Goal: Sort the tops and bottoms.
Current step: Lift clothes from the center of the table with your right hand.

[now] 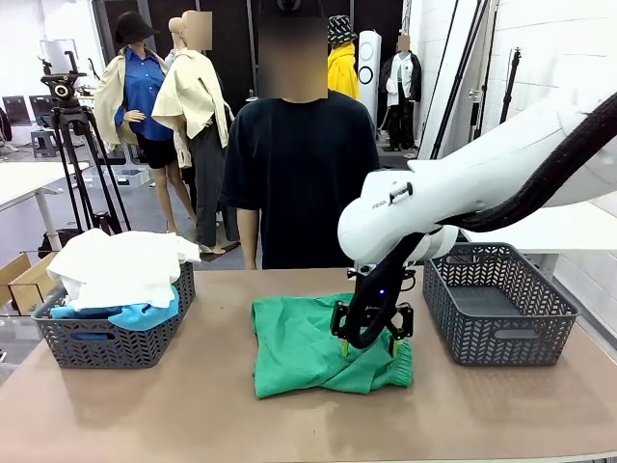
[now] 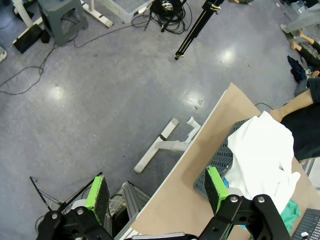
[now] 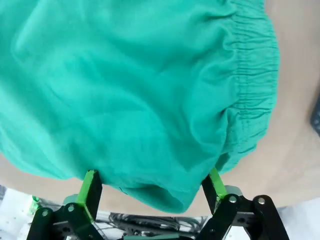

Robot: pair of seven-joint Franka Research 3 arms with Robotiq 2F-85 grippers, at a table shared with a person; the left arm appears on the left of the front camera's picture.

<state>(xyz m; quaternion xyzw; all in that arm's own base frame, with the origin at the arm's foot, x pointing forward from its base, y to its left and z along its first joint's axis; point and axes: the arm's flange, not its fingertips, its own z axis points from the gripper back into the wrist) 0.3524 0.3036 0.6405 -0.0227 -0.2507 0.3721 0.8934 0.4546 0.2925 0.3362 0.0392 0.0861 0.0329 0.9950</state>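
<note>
Green shorts (image 1: 323,347) spread flat at centre of the brown worktop (image 1: 193,415), lower middle of the front frame, gathered waistband toward the right-hand edge of the cloth. Right hand (image 1: 368,349) lowered onto the shorts' right part, fingers spread wide and straddling a fold, not yet clenched on the cloth. From the right wrist, same shorts (image 3: 135,90) across most of the frame, elastic waistband at upper right, a bulge of fabric between the two green pads (image 3: 90,187) near the bottom edge.

White shirt (image 1: 120,265) heaped on top of the grey basket (image 1: 116,342) at left of the front frame, blue shirt (image 1: 135,314) tucked beneath it and peeking over the rim. Second grey basket (image 1: 496,304) at right of the frame, just beside the white arm.

Left hand (image 2: 157,192) released, held off past the worktop's edge above the floor, at the bottom of its wrist frame; white shirt (image 2: 262,155) and basket at lower right there.

Person in a black top (image 1: 299,174) behind the worktop, upper centre of the front frame.
</note>
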